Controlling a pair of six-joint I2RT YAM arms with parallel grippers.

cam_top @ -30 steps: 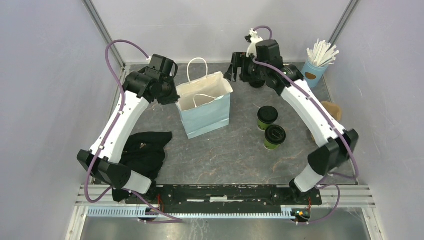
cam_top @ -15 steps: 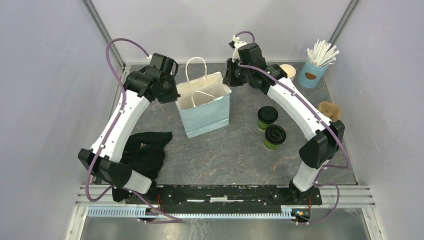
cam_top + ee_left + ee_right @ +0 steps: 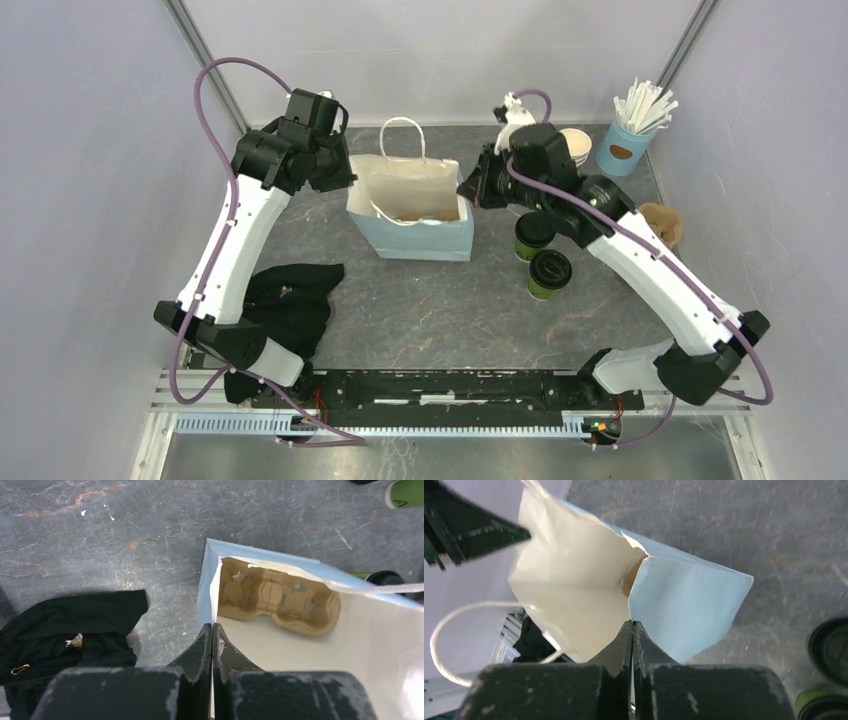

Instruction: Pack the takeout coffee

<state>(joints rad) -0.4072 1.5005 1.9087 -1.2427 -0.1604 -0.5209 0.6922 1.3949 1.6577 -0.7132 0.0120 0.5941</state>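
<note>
A light blue paper bag (image 3: 425, 238) with white string handles stands open at mid-table. A brown cardboard cup carrier (image 3: 277, 594) lies on its bottom. My left gripper (image 3: 212, 627) is shut on the bag's left rim (image 3: 350, 188). My right gripper (image 3: 632, 625) is shut on the bag's right rim (image 3: 466, 192). The two grips hold the bag's mouth spread wide. The takeout coffee, two green cups with black lids, stands on the table right of the bag: one cup (image 3: 549, 273) is in full view, the other (image 3: 530, 240) is partly under my right arm.
A black cloth (image 3: 290, 300) lies at the near left. At the back right stand a stack of cream-rimmed cups (image 3: 576, 143) and a blue holder of white sticks (image 3: 630, 135). A brown object (image 3: 662, 222) lies by the right wall.
My right gripper came from the back of the table to the bag's right rim and shut on it. The left gripper shut on the left rim. The bag's mouth now stands wider.
</note>
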